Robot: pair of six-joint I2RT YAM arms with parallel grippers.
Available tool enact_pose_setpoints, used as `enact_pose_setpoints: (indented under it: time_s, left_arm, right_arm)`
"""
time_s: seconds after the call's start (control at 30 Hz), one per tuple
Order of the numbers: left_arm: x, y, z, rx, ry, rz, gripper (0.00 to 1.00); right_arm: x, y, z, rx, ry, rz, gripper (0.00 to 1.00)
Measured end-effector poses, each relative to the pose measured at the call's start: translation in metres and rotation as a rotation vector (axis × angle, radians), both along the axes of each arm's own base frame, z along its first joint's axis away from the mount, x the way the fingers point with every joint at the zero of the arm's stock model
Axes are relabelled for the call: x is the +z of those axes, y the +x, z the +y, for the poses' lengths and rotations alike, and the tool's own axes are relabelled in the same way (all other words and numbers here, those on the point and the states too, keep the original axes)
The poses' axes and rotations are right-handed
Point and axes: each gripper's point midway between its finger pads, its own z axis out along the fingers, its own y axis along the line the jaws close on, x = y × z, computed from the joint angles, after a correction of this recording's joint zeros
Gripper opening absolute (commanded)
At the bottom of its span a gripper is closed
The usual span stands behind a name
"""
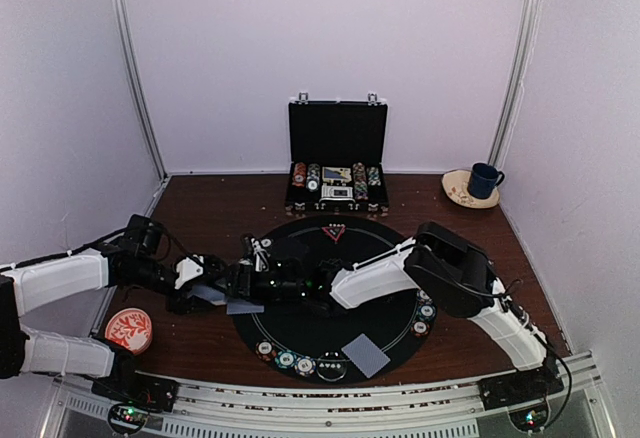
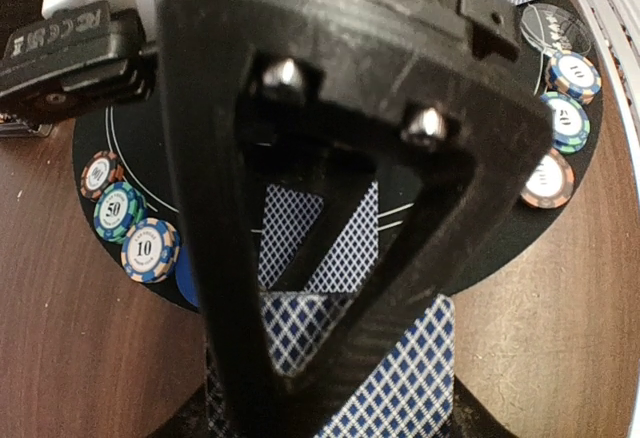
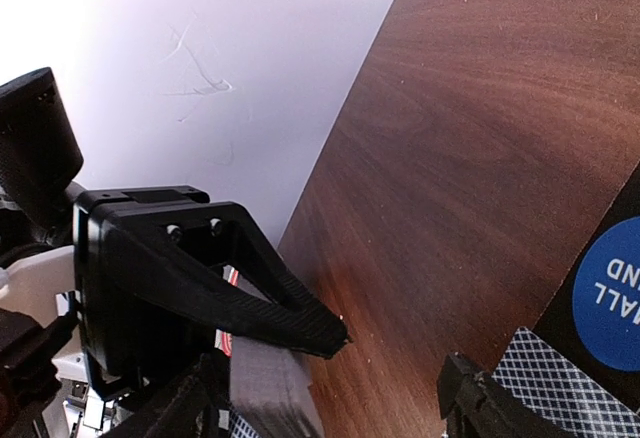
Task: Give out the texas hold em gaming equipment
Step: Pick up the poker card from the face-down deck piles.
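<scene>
The left hand (image 1: 211, 293) reaches in from the bench's left edge and grips a deck of grey-blue-backed playing cards (image 2: 400, 388) at the left rim of the round black mat (image 1: 300, 333). Its jaws are closed on the stack, which lies flat and juts toward the mat, seemingly so that the top card is offered to the other arm.

The right hand (image 1: 262, 280) stretches across the mat from the right to meet it. Its jaws stand apart and hold nothing, with one fingertip just above the deck's edge in the right wrist view. I judge this to be the pick-off step of dealing: one arm serves as the holder and the other as the dealer.

One card (image 1: 365, 354) lies face down on the mat toward the bench's near edge, to the right of a short arc of striped poker chips (image 1: 287, 360); a second group of chips (image 1: 424, 315) sits at the mat's right rim. A blue small-blind disc (image 3: 610, 298) rests on the mat just beside the hands, and a red triangle marker (image 1: 335, 230) sits at the mat's far rim.

These look like player seats partly served, so the left seat appears to be the one now due its cards. The risk, as I see it, is lifting two cards at once, since the backs lie tight together. The open black briefcase (image 1: 337, 153) stands at the bench's far edge, well apart from the hands.
</scene>
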Motion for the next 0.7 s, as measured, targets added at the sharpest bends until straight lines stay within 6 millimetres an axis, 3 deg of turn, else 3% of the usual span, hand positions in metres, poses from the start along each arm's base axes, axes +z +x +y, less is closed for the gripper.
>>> enact_pose_setpoints:
  time_s: [0.23,0.43,0.7]
  left_arm:
    - [0.001,-0.001,-0.001,-0.010,-0.005,-0.002,0.10]
    - [-0.002,-0.003,0.000,-0.008,0.005,0.008,0.10]
    - [-0.004,-0.003,0.001,-0.008,0.010,0.014,0.10]
  right_arm:
    - [-0.015,-0.001,0.003,0.000,-0.039,0.022,0.68]
    - [-0.016,0.000,0.005,-0.004,-0.054,0.005,0.52]
    - [-0.013,-0.001,-0.002,-0.015,-0.076,-0.001,0.46]
